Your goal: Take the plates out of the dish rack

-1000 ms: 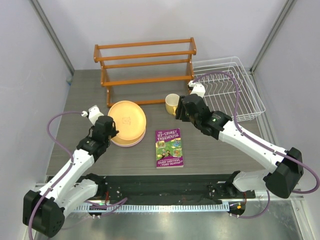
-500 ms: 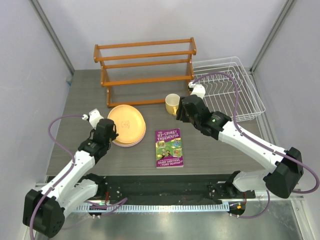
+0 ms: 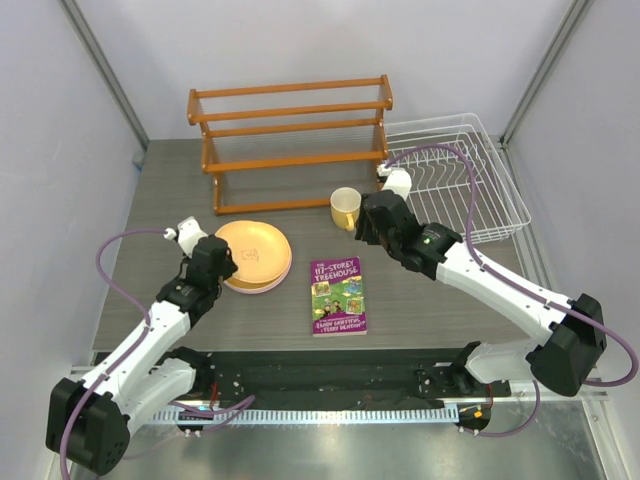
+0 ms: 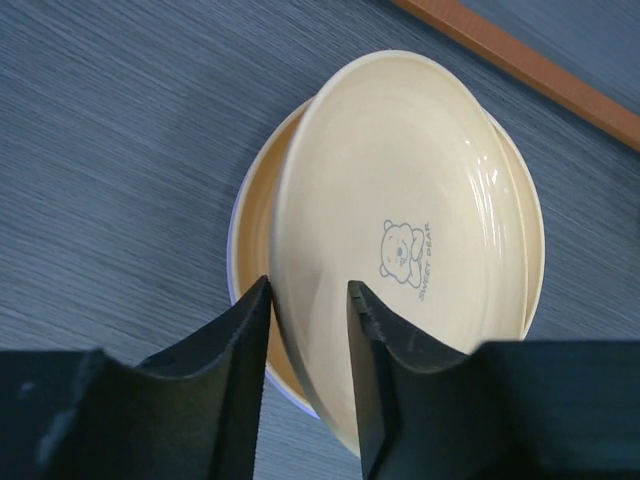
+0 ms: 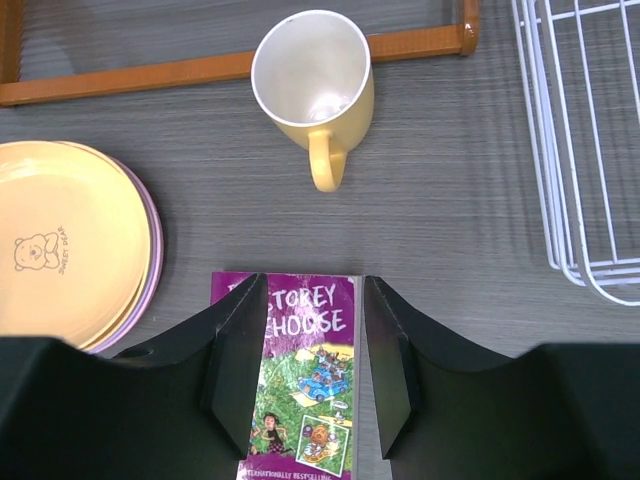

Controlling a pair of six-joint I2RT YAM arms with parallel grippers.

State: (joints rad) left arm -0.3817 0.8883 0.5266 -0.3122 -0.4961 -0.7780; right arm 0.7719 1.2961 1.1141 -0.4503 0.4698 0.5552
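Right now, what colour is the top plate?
The top plate is orange-tan with a small bear print; best in the left wrist view.

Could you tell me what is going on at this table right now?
The left arm is setting down a plate, and the white wire dish rack holds no plates now. The left tool is at the rim of the round orange-tan plastic plate, jaws parted around it; that plate lies atop a stack, with a lilac plate showing beneath. The right tool hovers open and empty above the purple paperback book, beside the yellow mug.
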